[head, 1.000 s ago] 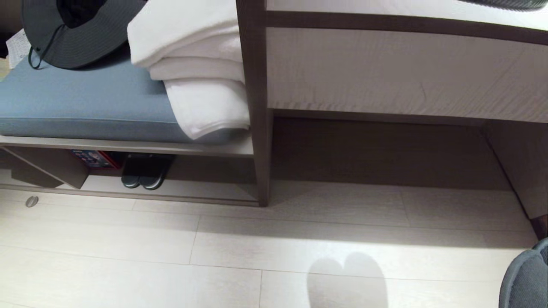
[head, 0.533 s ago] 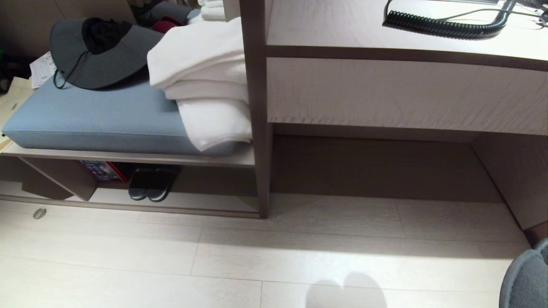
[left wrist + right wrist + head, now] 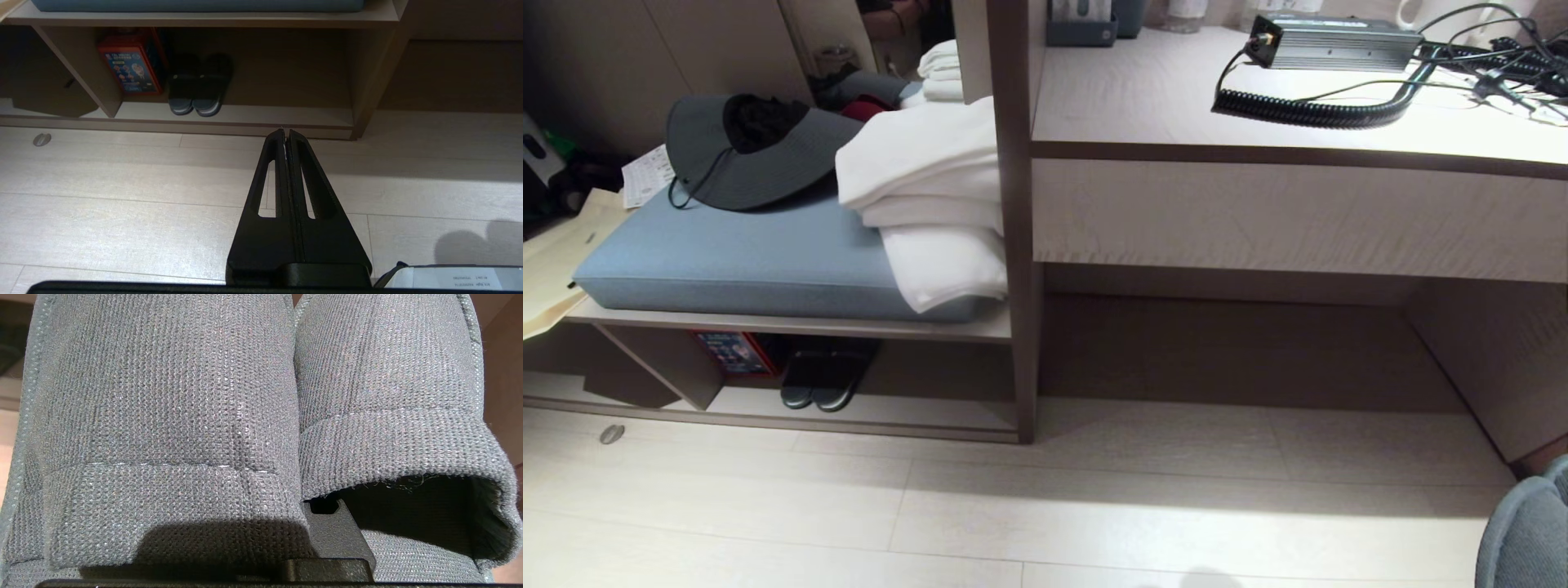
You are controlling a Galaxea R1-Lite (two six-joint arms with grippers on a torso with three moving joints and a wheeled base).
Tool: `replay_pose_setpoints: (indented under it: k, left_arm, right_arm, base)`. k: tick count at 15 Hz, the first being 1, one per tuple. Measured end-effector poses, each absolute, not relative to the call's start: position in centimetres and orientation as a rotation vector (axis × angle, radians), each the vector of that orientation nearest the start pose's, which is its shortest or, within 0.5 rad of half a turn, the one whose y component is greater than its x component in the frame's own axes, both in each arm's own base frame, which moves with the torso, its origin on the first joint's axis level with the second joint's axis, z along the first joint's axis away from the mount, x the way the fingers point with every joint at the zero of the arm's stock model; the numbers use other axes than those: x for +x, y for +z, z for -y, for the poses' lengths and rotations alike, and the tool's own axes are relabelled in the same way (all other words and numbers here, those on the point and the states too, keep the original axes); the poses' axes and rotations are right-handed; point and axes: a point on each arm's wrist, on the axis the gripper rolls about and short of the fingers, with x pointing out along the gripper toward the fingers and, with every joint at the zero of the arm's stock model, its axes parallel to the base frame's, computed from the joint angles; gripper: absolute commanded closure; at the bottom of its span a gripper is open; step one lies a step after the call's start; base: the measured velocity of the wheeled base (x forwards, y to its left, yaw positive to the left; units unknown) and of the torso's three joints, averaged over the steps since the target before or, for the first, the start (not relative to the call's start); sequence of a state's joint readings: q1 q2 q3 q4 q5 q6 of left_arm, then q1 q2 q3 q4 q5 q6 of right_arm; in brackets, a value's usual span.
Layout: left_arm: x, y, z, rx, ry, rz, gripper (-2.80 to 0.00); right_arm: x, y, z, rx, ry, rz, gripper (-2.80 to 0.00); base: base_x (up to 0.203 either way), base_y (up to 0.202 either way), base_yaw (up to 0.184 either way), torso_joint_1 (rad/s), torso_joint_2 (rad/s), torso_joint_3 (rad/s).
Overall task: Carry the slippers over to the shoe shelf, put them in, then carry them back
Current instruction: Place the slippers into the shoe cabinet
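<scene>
Right wrist view: the right hand [image 3: 329, 535] was clenched on the slippers [image 3: 163, 416], with one finger lodged between the pair and both knitted toe bands just ahead of it.
Left wrist view: the left hand [image 3: 286, 134] was clenched shut on nothing, above the floor [image 3: 122, 204].
Shoe shelf [image 3: 245, 118]: ahead of the left hand, apart from its tips.
Inside the shelf: another dark pair with pale sole rims [image 3: 200, 94], ahead and to one side of the left hand, just beside a red box [image 3: 130, 65].

The shoe shelf [image 3: 768, 411] holds a dark pair of sandals [image 3: 827, 382] beside a red box [image 3: 737, 353], right of its divider [image 3: 658, 367].
</scene>
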State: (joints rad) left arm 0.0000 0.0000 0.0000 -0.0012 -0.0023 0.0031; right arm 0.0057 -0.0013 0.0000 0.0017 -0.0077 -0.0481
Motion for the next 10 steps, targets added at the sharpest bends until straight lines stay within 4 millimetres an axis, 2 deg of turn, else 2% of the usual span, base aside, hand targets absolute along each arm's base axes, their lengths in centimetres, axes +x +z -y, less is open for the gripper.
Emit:
replay_pose_setpoints:
  k: [10]
  left_arm:
    - [-2.28,7.56,0.01,0.003,-0.002,0.001,0.0]
  right_arm:
    - [-2.29,7.53,0.03,-0.048,-0.002,0.0,0.0]
  base:
    - [0.0,0.0,0.0,0.001,0.0,0.203]
